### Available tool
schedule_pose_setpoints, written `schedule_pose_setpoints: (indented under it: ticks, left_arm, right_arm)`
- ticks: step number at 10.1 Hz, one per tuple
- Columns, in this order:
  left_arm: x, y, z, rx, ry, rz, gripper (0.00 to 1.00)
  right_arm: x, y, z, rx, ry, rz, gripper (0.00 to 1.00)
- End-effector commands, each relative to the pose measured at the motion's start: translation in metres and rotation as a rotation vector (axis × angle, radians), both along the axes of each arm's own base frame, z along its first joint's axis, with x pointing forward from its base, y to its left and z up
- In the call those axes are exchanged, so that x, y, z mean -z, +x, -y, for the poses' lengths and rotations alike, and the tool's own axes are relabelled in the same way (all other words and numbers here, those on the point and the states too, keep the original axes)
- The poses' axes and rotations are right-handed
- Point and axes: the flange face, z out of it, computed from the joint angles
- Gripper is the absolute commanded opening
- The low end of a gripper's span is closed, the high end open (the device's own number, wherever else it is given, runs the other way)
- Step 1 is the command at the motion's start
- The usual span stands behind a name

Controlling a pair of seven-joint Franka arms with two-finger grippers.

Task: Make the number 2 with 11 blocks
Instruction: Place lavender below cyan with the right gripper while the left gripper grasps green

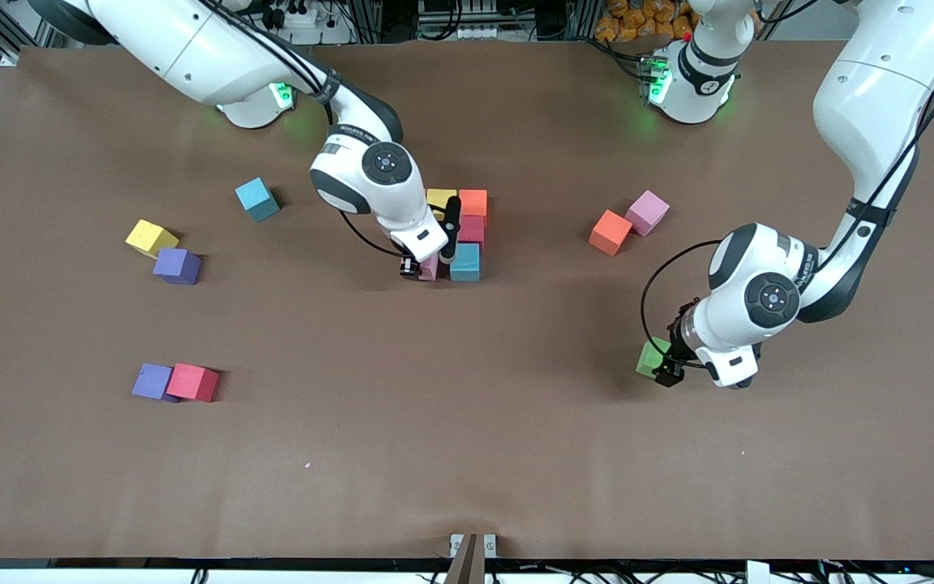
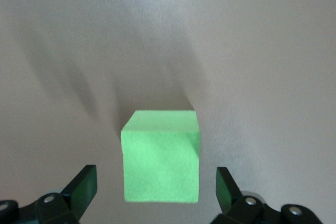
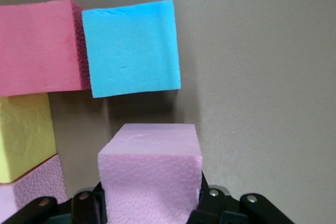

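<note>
Front view: the partial number 2 (image 1: 460,235) sits near the centre of the bench (image 1: 467,422), toward the robots' bases. It shows a yellow block (image 1: 437,197) and an orange block (image 1: 473,202) side by side, a red block (image 1: 473,229) edge to edge at the orange block's 6 o'clock, and a blue block (image 1: 465,262) at the red block's 6 o'clock.

The right claw (image 1: 426,264) is clamped on a pink block (image 1: 430,267), held just beside the blue block at its 9 o'clock. In the right wrist view a narrow gap of bare bench separates the pink block (image 3: 151,174) from the blue block (image 3: 131,48).

The left claw (image 1: 666,365) stands apart around a green block (image 1: 650,358) toward the left arm's end of the bench. In the left wrist view both fingers (image 2: 81,187) stand clear of the block's sides.

Loose blocks:
- Orange cube (image 1: 610,232) touching a pink cube (image 1: 647,212), at the digit's 3 o'clock.
- Blue cube (image 1: 257,199), yellow cube (image 1: 151,238) and purple cube (image 1: 177,265), at its 9 o'clock.
- Purple cube (image 1: 152,381) touching a red cube (image 1: 192,382), at its 8 o'clock.

Open brown surface extends from the digit's 6 o'clock edge to the bench's near edge.
</note>
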Motion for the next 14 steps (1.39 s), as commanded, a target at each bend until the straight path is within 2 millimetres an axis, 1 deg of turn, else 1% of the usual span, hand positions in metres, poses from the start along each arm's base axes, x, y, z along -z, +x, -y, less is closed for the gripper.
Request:
schedule_pose_setpoints:
  ticks: [1,2,4,5,7,9,10,11,13,14]
  left_arm:
    - [-0.001,-0.001,-0.001,-0.043,0.010,0.026,1.00]
    - [0.000,-0.001,0.000,-0.040,0.010,0.029,1.00]
    - [0.010,-0.003,0.007,-0.025,0.013,0.026,1.00]
    - [0.019,-0.006,0.010,-0.024,0.012,0.012,1.00]
    - [0.033,-0.007,0.010,-0.022,0.044,0.021,1.00]
    - [0.040,-0.006,0.008,-0.024,0.042,0.028,1.00]
    - [0.041,-0.006,0.007,-0.025,0.043,0.027,1.00]
    - [0.042,-0.006,0.008,-0.025,0.043,0.026,1.00]
    - [0.043,-0.005,0.007,-0.027,0.042,0.024,0.57]
    - [0.041,-0.005,0.006,-0.027,0.044,0.026,0.50]
  right_arm:
    - [0.003,0.001,-0.007,-0.017,0.000,0.007,0.31]
    - [0.007,0.001,-0.008,-0.021,-0.001,0.007,0.31]
    - [0.007,-0.002,-0.013,-0.028,0.001,0.006,0.31]
    - [0.009,-0.004,-0.017,-0.029,-0.004,0.010,0.31]
    - [0.012,-0.003,-0.018,-0.026,-0.013,0.013,0.31]
    - [0.012,-0.001,-0.018,-0.023,-0.011,0.014,0.31]
    - [0.015,-0.003,-0.020,-0.023,-0.010,0.005,0.31]
    - [0.014,-0.001,-0.023,-0.021,-0.003,0.006,0.31]
    - [0.013,-0.002,-0.028,-0.026,0.001,0.008,0.31]
    - [0.014,-0.001,-0.029,-0.025,-0.002,0.011,0.31]
